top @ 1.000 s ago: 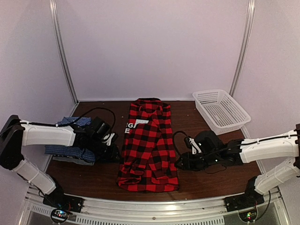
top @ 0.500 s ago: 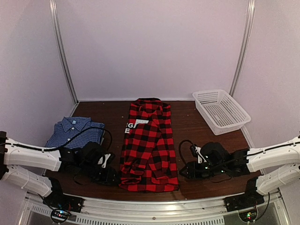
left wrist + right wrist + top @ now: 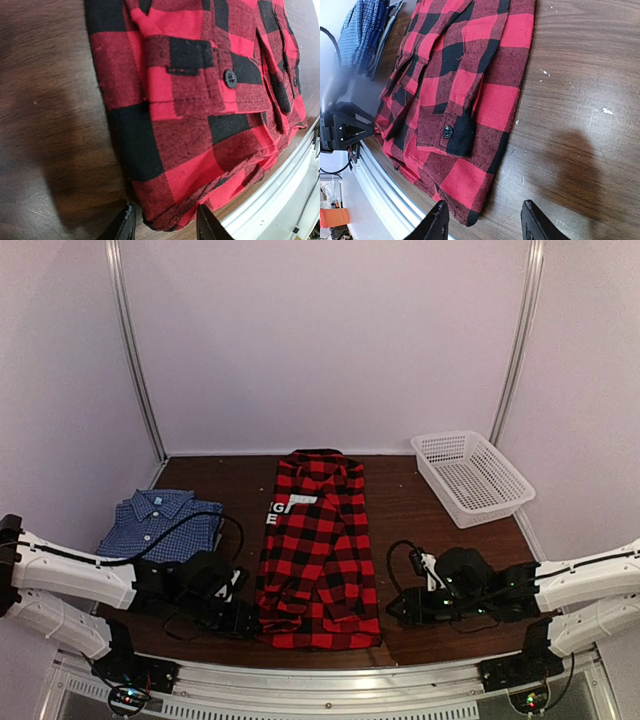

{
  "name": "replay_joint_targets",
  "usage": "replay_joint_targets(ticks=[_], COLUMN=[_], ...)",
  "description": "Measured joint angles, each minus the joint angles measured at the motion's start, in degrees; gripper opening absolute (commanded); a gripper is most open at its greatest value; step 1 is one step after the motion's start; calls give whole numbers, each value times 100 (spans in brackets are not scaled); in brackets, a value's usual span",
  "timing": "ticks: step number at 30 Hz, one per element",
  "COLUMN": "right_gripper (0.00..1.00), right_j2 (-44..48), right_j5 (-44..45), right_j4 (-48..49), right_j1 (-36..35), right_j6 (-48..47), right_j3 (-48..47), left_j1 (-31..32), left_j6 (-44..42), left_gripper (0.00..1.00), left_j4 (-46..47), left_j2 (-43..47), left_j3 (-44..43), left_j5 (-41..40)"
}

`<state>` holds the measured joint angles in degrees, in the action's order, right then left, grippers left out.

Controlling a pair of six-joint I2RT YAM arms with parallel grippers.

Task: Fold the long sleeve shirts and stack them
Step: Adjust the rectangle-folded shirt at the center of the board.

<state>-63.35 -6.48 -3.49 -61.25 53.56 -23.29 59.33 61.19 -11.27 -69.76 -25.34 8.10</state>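
The red-and-black plaid shirt [image 3: 320,550] lies folded lengthwise in the table's middle, collar far, hem near. My left gripper [image 3: 245,618] sits low at its near left corner, open; in the left wrist view that hem corner [image 3: 170,210] lies between the fingers [image 3: 165,227] without being pinched. My right gripper [image 3: 395,608] is low at the near right corner, open; its jaws [image 3: 485,225] straddle bare wood with the hem corner [image 3: 470,215] just inside the left finger. A folded blue checked shirt [image 3: 160,522] rests at the left.
A white mesh basket [image 3: 470,475] stands at the back right. The metal rail of the table's front edge [image 3: 320,680] runs close on the near side of both grippers. Enclosure walls close the table in on three sides.
Both arms dropped low and drew toward the front edge, ending at the plaid shirt's near corners. The left arm came off the blue shirt, uncovering it, and its jaws widened.
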Motion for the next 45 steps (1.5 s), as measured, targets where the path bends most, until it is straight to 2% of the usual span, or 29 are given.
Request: replay_joint_targets(ticks=[6,23,29,42,45], right_gripper=[52,53,54,57,58], right_j2=[72,-22,-203,-791,-826], right_j5=[131,264,260,92,42], right_j4=[-37,-17,-22,-33,-35], right_j1=[-13,-81,-83,-164,-201], right_j6=[-177,-240,-271,-446,-474], right_j3=[4,11,0,-369,-372], left_j1=[369,455,455,452,452], left_j6=[24,201,245,699,704], left_gripper=[38,0,0,0,13], left_j4=[-90,-516,-579,-1370,-1368], left_j2=[-42,393,492,741,625], left_j3=[-105,-328,-337,-546,-402], left_j5=[-179,-208,-98,450,627])
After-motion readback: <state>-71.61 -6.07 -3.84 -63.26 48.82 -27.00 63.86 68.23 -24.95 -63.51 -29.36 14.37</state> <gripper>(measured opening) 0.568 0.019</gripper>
